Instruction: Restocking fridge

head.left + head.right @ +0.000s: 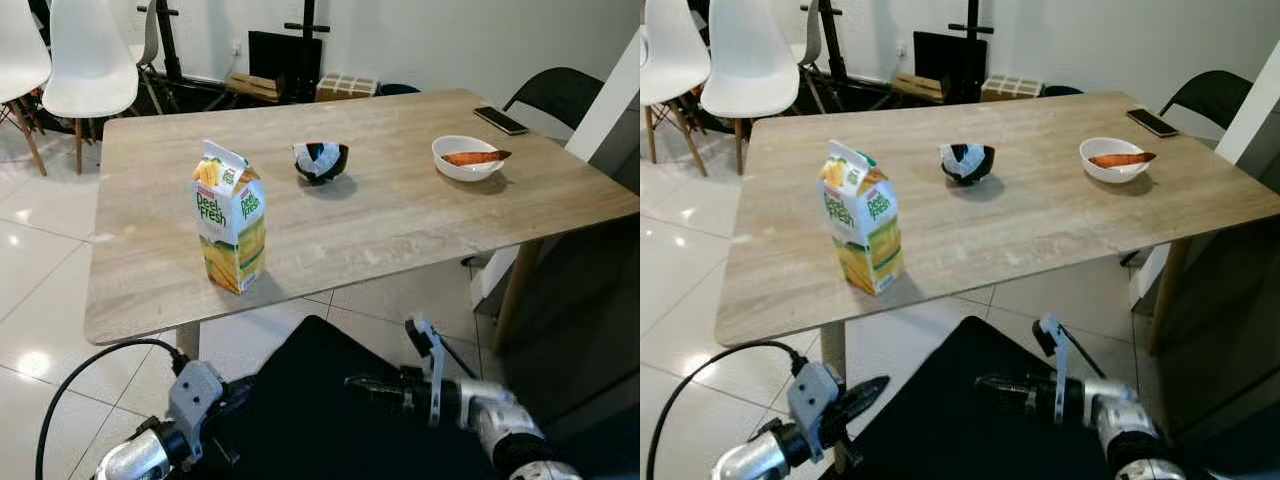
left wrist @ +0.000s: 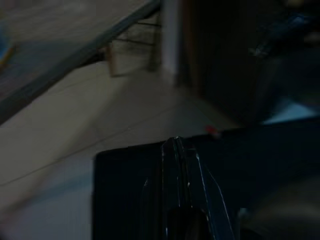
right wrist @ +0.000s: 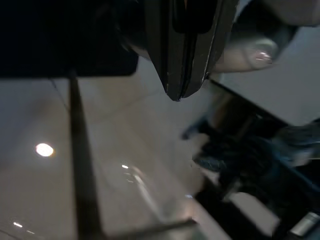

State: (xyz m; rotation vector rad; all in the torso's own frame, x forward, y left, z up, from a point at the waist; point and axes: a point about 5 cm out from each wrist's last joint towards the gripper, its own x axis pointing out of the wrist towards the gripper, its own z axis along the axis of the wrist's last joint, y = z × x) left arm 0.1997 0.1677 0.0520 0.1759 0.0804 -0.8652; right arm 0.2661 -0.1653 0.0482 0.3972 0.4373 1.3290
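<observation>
The juice carton [image 1: 230, 219] stands upright on the tabletop [image 1: 380, 225], close to its near edge. Beyond the carton, toward the middle of the tabletop, sits a dark bowl [image 1: 321, 160]; farther to the carton's right is a white bowl [image 1: 467, 157] holding something orange, and past that a phone [image 1: 500, 120] near the far corner. White chairs [image 1: 85, 60] stand behind the carton. Below the carton's edge of the tabletop, both grippers hang low with jaws pressed together, holding nothing: left gripper [image 1: 868, 392], right gripper [image 1: 362, 385].
</observation>
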